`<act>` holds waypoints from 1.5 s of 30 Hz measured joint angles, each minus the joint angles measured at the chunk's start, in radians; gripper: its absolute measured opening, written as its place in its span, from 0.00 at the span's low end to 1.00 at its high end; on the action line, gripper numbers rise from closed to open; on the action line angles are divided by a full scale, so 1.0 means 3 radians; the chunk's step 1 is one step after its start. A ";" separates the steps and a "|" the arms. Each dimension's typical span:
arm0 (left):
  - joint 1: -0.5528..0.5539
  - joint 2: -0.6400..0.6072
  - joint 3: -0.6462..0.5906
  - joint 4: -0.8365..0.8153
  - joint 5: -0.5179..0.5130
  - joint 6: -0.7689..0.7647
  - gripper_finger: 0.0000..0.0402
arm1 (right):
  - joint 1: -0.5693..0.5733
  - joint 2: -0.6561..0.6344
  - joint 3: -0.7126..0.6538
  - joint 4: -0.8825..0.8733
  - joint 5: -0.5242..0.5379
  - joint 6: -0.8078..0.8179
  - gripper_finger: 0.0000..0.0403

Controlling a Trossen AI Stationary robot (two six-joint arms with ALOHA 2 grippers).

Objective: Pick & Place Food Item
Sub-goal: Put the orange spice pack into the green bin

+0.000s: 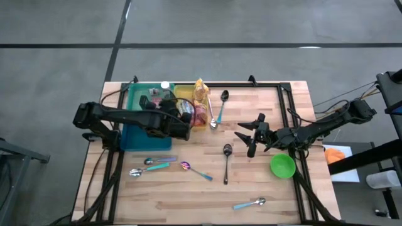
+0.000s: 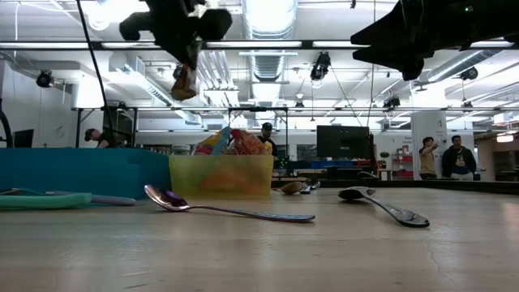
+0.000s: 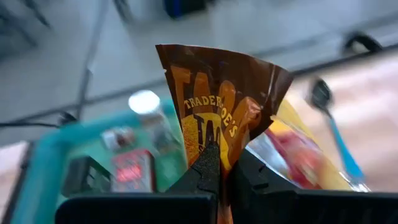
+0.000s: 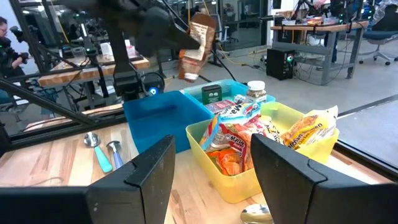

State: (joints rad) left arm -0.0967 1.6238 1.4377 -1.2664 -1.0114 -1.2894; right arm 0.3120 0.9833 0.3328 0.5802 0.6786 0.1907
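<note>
Nearest spoon [image 2: 227,209]: lies on the wooden desk [image 1: 276,194] closest to the low camera, bowl to the left, with an iridescent sheen.
Black spoon [image 1: 227,162]: lies lengthwise near the middle of the desk, apart from the other cutlery.
Left pincer [image 1: 186,123]: clamped on the upper edge of a brown snack bag, raised well above the desk, over the seam between the teal bin and the yellow bin.
Brown snack bag [image 3: 221,106]: the food item; pinched between the two dark fingers [image 3: 202,174], hanging down from them, lettered in orange; it hangs in the air, touching neither bin.
Teal bin [image 1: 135,135]: at the desk's far left; holds a small dark box and a white-capped jar.
Yellow bin [image 4: 277,158]: just beside the teal bin, touching it; filled with bright snack packets [image 4: 233,134], one yellow packet leaning out over its rim.
Right pincer [image 1: 251,135]: hovers above the desk to the right of centre, fingers partly spread, gripping nothing, aimed toward the bins.
Green bowl [image 1: 282,166]: on the desk near the right arm.
Teal-handled spoons [image 1: 151,167]: several lie in front of the teal bin; another rests near the front edge.
Background: people stand in the room beyond the desk.
</note>
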 joint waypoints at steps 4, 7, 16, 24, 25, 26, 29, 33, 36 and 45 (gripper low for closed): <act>0.0000 -0.0016 -0.0336 -0.0056 -0.0424 -0.0486 0.02 | 0.0001 0.0000 0.0000 -0.0001 0.0000 0.0000 0.51; 0.0007 -0.0029 -0.0644 -0.0059 -0.0606 -0.0899 0.02 | 0.0001 0.0000 0.0000 0.0001 -0.0001 -0.0001 0.51; 0.0252 -0.0160 -0.1302 0.0289 -0.0774 -0.1280 0.02 | 0.0000 0.0000 0.0000 0.0000 0.0000 -0.0001 0.51; 0.0675 -0.0192 -0.1728 0.1419 -0.0941 -0.0310 0.02 | 0.0001 0.0000 0.0000 -0.0001 0.0000 0.0000 0.51; 0.0732 -0.0192 -0.1770 0.1590 -0.0922 -0.0151 0.02 | -0.0001 0.0000 0.0000 0.0002 0.0000 0.0000 0.51; 0.0788 -0.0192 -0.1811 0.1787 -0.0887 0.0010 0.02 | 0.0001 0.0000 0.0000 0.0001 -0.0001 -0.0001 0.51; 0.0947 -0.0193 -0.1959 0.2411 -0.0738 0.0600 0.02 | 0.0001 0.0000 0.0000 0.0001 0.0000 -0.0001 0.51; 0.1131 -0.0193 -0.2145 0.3092 -0.0512 0.1267 0.02 | 0.0001 0.0000 0.0000 0.0001 0.0001 -0.0001 0.51; 0.1239 -0.0192 -0.2258 0.3369 -0.0339 0.1413 0.02 | 0.0001 0.0000 0.0000 0.0001 0.0000 -0.0001 0.51; 0.1303 -0.0196 -0.2511 0.3772 -0.0195 0.1420 0.07 | 0.0001 0.0000 0.0000 0.0001 0.0001 -0.0001 0.51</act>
State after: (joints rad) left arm 0.2943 1.5650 0.6844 -0.1348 -1.0698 -0.8635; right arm 0.3122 0.9833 0.3328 0.5804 0.6788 0.1905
